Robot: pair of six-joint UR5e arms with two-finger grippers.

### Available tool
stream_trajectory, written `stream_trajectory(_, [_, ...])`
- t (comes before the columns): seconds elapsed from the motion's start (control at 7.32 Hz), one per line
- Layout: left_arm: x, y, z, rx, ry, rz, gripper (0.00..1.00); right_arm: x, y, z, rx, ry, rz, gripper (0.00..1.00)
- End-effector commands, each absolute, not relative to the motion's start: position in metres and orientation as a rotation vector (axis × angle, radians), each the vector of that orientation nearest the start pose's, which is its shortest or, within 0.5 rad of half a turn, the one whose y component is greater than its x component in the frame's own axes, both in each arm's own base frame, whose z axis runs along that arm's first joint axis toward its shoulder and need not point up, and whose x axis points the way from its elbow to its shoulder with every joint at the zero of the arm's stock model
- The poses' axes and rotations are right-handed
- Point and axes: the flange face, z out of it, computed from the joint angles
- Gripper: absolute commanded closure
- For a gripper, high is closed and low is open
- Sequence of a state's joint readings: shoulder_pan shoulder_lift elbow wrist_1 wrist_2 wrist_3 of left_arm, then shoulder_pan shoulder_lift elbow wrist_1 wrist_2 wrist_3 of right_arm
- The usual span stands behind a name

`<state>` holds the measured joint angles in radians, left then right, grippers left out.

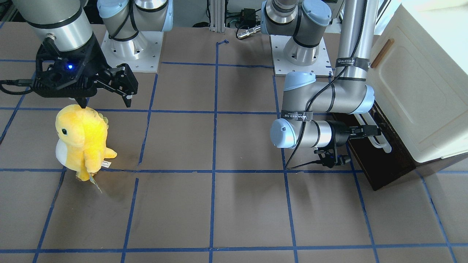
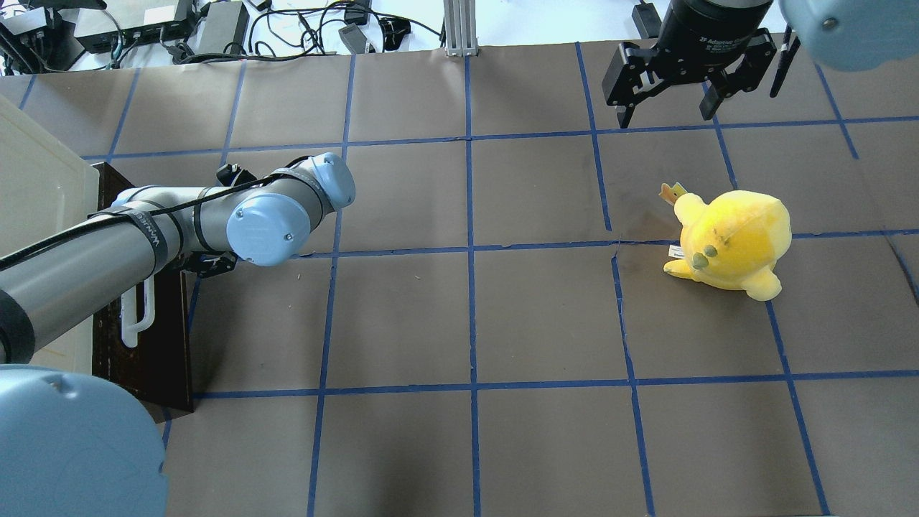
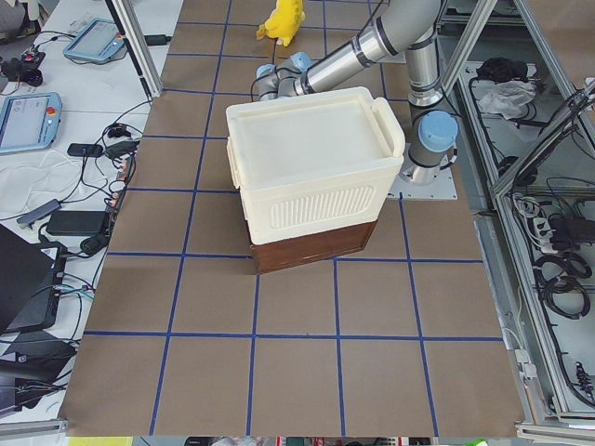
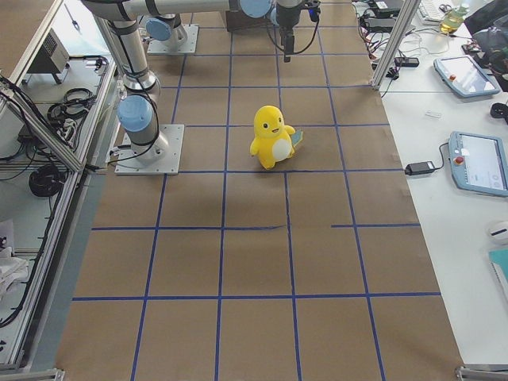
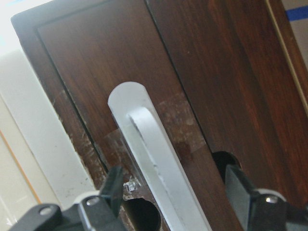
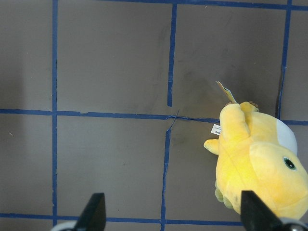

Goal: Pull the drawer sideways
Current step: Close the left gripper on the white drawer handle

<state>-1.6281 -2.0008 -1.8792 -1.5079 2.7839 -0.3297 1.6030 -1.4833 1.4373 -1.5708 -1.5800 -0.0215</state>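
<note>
Loosely inside left pincer (image 5: pixel 175 187): drawer handle (image 5: pixel 150 151)

You have a yellow plush toy with a white belly (image 4: pixel 271 136) standing upright on the brown paper-covered table with blue tape lines (image 4: pixel 254 333). Beyond it the right gripper (image 4: pixel 287 52) hangs over the table, jaws too small to read. A grey-framed tablet (image 4: pixel 479 163) lies alongside.

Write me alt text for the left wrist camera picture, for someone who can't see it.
The left gripper, open, has one finger on each side of the white bar handle on the dark brown wooden drawer, not closed on it. The handle runs diagonally up the frame, and a cream cabinet edges the left side.
</note>
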Motion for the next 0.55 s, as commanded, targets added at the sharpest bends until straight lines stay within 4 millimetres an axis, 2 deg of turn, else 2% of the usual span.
stream_trajectory(0.0, [-0.0563, -0.5203, 0.1941, 0.165, 1.864, 0.405, 0.25, 0.1495, -0.5285, 0.509, -0.084, 3.149, -0.073, 0.0])
stream_trajectory(0.41, [-0.0594, -0.5229, 0.1925, 0.175, 1.862, 0.401, 0.26, 0.1495, -0.5285, 0.509, -0.084, 3.149, -0.073, 0.0])
